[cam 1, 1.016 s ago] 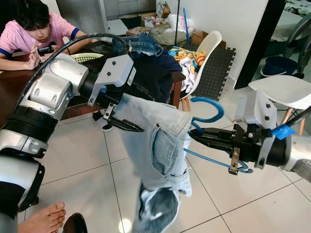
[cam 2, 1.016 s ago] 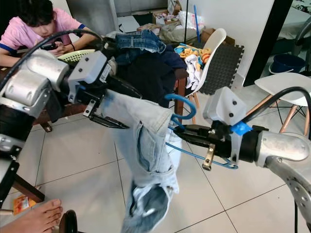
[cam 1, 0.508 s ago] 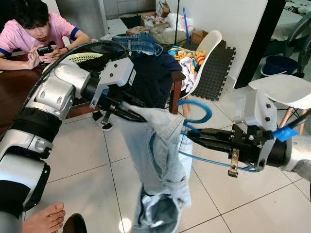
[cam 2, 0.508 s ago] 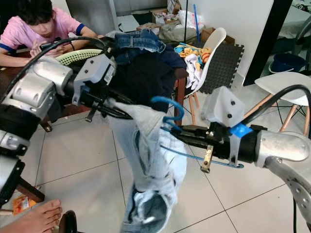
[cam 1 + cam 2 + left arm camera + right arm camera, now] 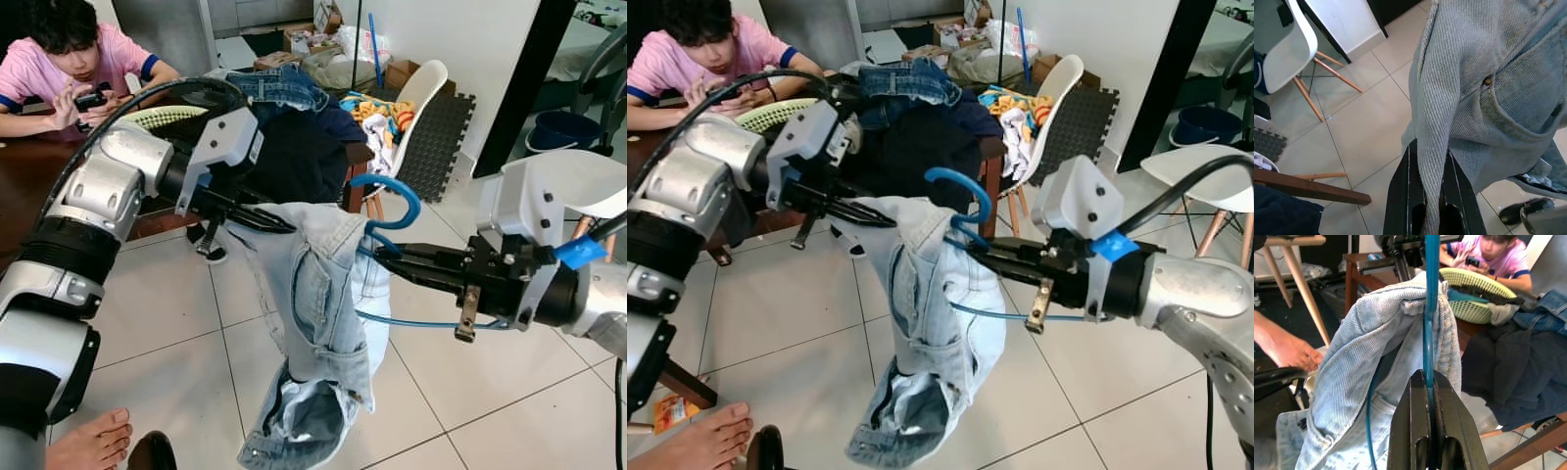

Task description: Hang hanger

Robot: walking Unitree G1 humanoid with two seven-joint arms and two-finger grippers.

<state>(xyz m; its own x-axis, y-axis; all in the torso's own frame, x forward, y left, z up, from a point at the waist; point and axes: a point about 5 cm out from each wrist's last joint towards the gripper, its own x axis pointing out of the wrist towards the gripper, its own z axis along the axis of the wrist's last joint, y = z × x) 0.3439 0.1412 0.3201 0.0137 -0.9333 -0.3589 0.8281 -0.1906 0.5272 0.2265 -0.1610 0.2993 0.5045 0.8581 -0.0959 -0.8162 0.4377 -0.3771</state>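
- A blue plastic hanger (image 5: 387,211) is held in mid-air in front of the robot, with its hook curving upward and its thin lower bar running back toward the right arm.
- The right end effector (image 5: 411,262) is closed on the hanger; its wrist view shows the 2 black fingers (image 5: 1415,423) clamped tight on a thin blue rod.
- A pair of light blue jeans (image 5: 318,304) is draped over the hanger and hangs down toward the tiled floor (image 5: 176,323), with the lower end bunched.
- The left end effector (image 5: 269,217) is closed on a fold of the jeans near their top edge; its wrist view shows denim pinched between the fingers (image 5: 1400,196).
- Handling judgement: the hanger looks light and fairly stiff but slim, so it may flex or twist under the cloth. A hold near the hook's base, as now, looks best for keeping it level.
- The denim looks soft, limp and heavier than the hanger, so it is likely to slide off if the bar tilts. The thick waistband seam is probably the firmest place to pinch it.
- Behind, a dark wooden surface (image 5: 29,186) carries a pile of clothes (image 5: 294,127), and a person (image 5: 59,59) in a pink shirt sits at it holding a phone.
- A white chair (image 5: 416,98) stands beyond.
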